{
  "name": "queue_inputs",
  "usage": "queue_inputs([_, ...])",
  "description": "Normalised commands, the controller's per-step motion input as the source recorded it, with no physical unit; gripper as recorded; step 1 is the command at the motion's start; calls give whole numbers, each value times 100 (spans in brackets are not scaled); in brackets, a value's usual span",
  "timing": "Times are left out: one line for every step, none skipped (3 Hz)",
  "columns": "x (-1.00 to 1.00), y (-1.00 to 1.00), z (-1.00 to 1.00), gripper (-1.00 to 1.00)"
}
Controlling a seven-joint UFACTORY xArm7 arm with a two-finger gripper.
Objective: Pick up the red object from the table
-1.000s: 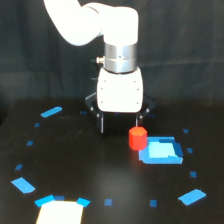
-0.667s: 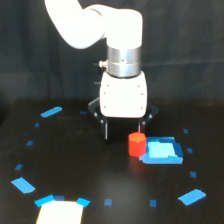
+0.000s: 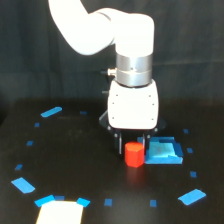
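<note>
Where jaws straddle: red object point(image 3: 134, 154)

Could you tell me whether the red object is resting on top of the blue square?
No, the red object stands on the black table, beside the blue square.

soft, slightly blurred view; dim dark backdrop, white arm point(image 3: 100, 30) brightly lit, faint sheen on the table point(image 3: 75, 170).
</note>
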Motion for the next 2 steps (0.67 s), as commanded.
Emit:
queue_inputs([29, -51, -7, -100])
queue_inputs([55, -78, 100, 16])
